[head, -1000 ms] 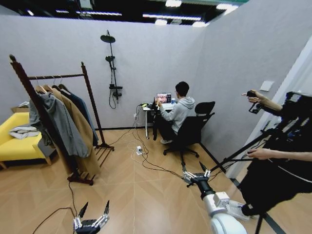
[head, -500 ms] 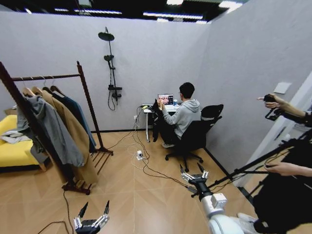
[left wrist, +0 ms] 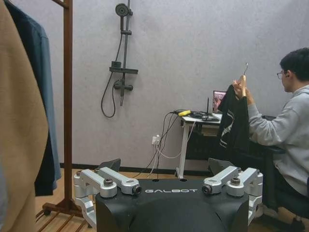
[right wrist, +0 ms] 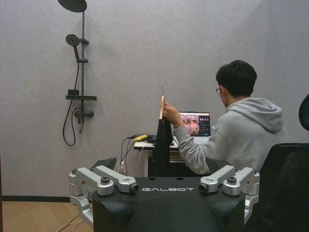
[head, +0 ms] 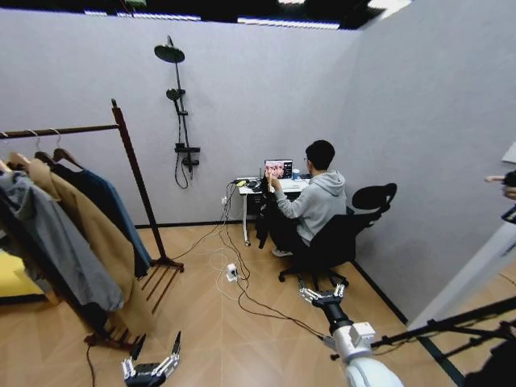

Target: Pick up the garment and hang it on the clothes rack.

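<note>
Two tools high over the floor, left tool (head: 151, 360) and right tool (head: 322, 293) — both spread open, empty. Garment (left wrist: 232, 122) held up by seated person's hand (left wrist: 238, 87) beside tabletop (left wrist: 193, 117) — well apart from clothes rack (head: 135, 173).

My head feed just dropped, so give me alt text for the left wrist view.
A seated person's hand holds up the black garment on its hanger by a desk. The open left claw is in the foreground, far from it. The clothes rack stands alongside with hanging coats.
</note>
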Tool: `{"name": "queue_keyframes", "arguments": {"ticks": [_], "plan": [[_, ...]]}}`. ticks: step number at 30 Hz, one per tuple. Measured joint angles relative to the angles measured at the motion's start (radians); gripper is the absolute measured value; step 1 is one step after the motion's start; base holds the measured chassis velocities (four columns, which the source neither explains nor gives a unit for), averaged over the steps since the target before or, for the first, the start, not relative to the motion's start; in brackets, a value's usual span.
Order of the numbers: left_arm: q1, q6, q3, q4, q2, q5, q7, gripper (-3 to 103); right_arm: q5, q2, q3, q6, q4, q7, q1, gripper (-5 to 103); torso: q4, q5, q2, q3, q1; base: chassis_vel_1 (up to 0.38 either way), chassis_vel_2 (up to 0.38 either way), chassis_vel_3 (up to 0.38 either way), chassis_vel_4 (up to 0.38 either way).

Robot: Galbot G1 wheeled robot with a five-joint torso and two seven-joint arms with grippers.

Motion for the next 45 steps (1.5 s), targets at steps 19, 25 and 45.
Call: {"name": "queue_keyframes", "arguments": {"ticks": [19,25,45], "plan": [[0.000,0.000,0.000,0.000,0.000,0.000,0.000,100,0.016,-0.015,0.016,0.000,0.020,-0.001,0.004,100,0.0001,0.0004,0.000,0.000,0.000,-0.354,0.353,0.356,-0.348],[0.000,0.000,0.000,0.000,0.000,0.000,0.000,100,0.018,-0.022,0.019,-0.006,0.022,0.003,0.004,100,-0.0001,0.0001,0.000,0.000,0.000,-0.356,0.362,0.363,-0.358],[0.000,0.000,0.000,0.000,0.000,0.000,0.000,100,0.121,-0.191,-0.012,-0.072,-0.308,0.017,0.469,100,-0.0002,0.0001,0.001,0.000,-0.001,-0.129,0.131,0.122,-0.122]]}}
